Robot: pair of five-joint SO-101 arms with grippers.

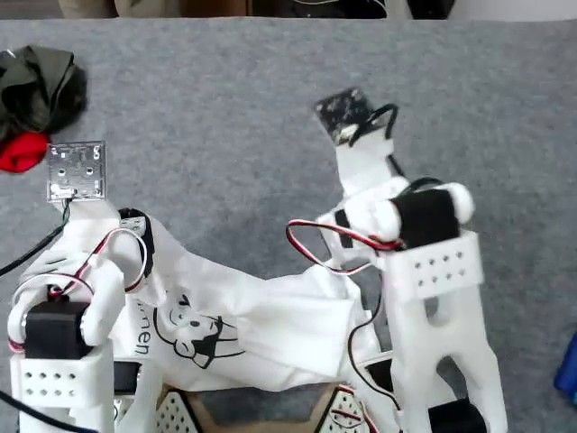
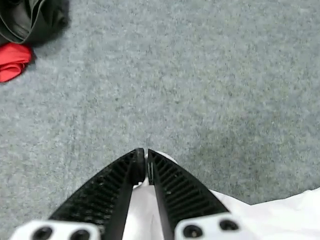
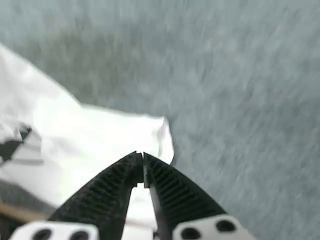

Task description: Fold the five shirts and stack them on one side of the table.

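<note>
A white shirt (image 1: 270, 316) lies rumpled along the near edge of the grey table (image 1: 225, 99). Its long axis runs side to side, printed face up, with the dog graphic (image 1: 194, 329) toward its left end. The left gripper (image 2: 145, 162) is pinched closed on white cloth at that end. The right gripper (image 3: 141, 161) is shut but empty above the opposite end, a corner of cloth lying just past its tips. Which end is the collar cannot be told. A dark shirt (image 1: 41, 81) and a red shirt (image 1: 22, 152) sit bunched and touching at the table's far left corner, well apart from the white one.
</note>
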